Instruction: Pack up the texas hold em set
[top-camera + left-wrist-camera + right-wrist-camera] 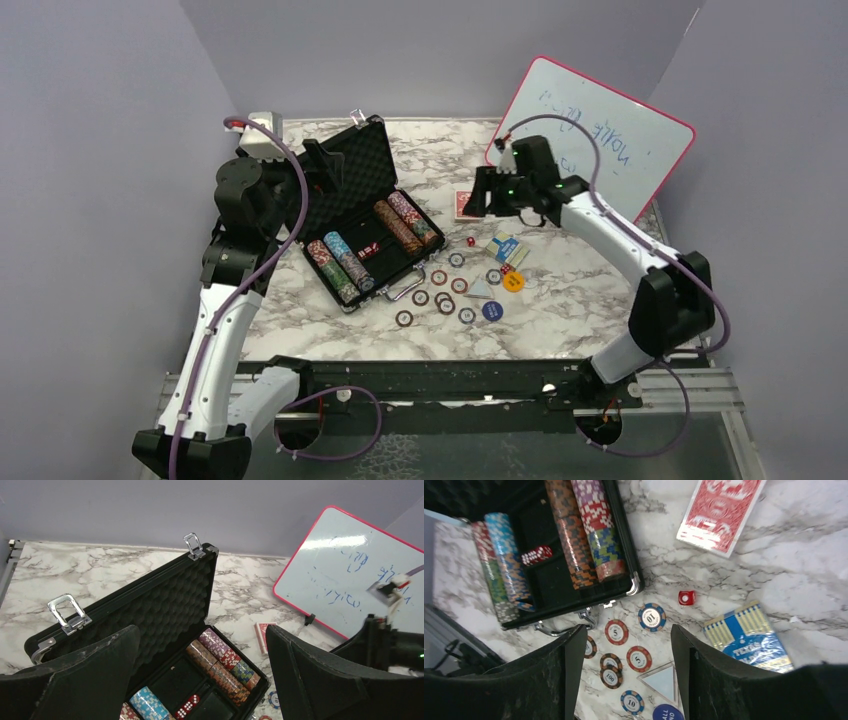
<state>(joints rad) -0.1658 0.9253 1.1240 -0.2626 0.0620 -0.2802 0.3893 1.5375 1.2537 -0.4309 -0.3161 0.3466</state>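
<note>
Case [365,175] lies open left of centre on the counter [570,310], lid propped up at the back, chip rows [405,222] in the tray.

Left gripper [325,165] hangs by the lid's left end, jaws wide apart, nothing between them. Arm rises from the near-left base, elbow high.

Right gripper [478,200] hangs just right of the case, above the red deck [466,203]; jaws apart, empty. Arm runs from the near-right base, elbow out to the right, forearm reaching left and back.

Right wrist view: right gripper [624,675] frames the loose chips [616,631] (marked 5, 10, 100). Die [686,598] and blue deck [749,640] lie right of the gap, red deck [720,512] further off. It also shows dice [536,555] in the case [630,555], barely legible from above.

Left wrist view: left gripper [202,680] faces the lid foam of the case [165,610]. Two silver latches stand on the lid edge. Whiteboard [350,575] behind.

Top view shows both arms and the buttons [491,310] nearest the bases.
</note>
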